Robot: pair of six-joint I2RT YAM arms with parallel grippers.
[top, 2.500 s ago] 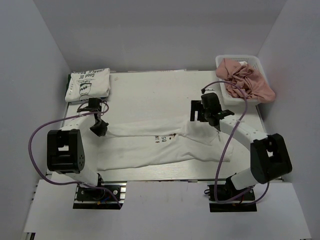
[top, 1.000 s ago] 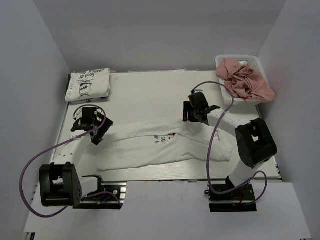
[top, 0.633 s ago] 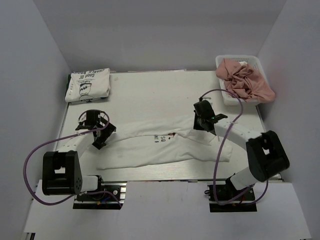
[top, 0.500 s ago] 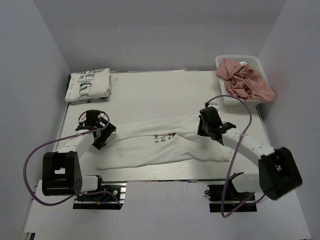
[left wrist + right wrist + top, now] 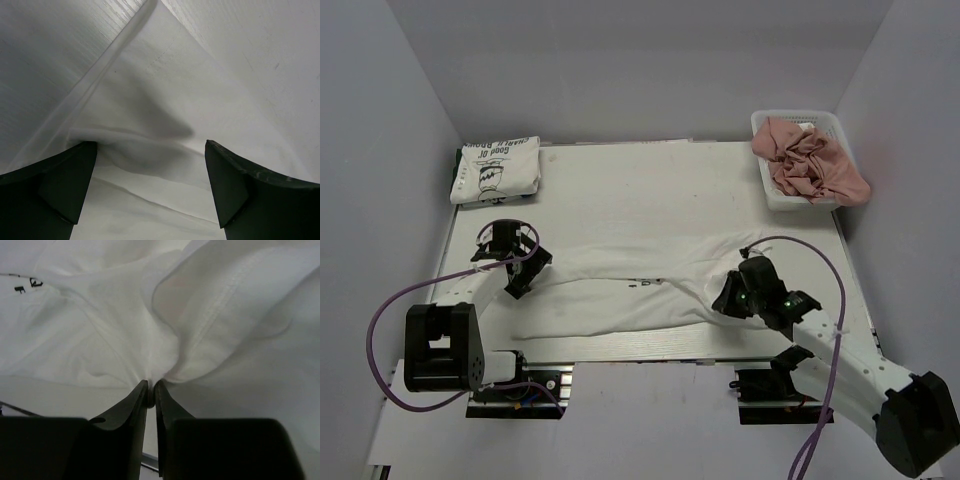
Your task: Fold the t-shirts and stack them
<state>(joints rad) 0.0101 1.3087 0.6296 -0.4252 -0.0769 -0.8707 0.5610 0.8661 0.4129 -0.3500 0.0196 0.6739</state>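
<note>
Right end effector (image 5: 151, 388) pinched tight on a bunch of the white t-shirt (image 5: 620, 298), which lies strung out across the near half of the surface (image 5: 640, 190). Left end effector (image 5: 150, 150): jaws apart, straddling the cloth's left end, not clamped. I'd clamp left first, then carry both ends level and taut. Folded t-shirt (image 5: 495, 170) sits in the far-left corner.

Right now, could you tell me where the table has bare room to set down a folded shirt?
The far middle of the table is bare, between the folded t-shirt, far left, and the basket, far right. The near half is crowded: the spread t-shirt, left gripper and right gripper.
</note>
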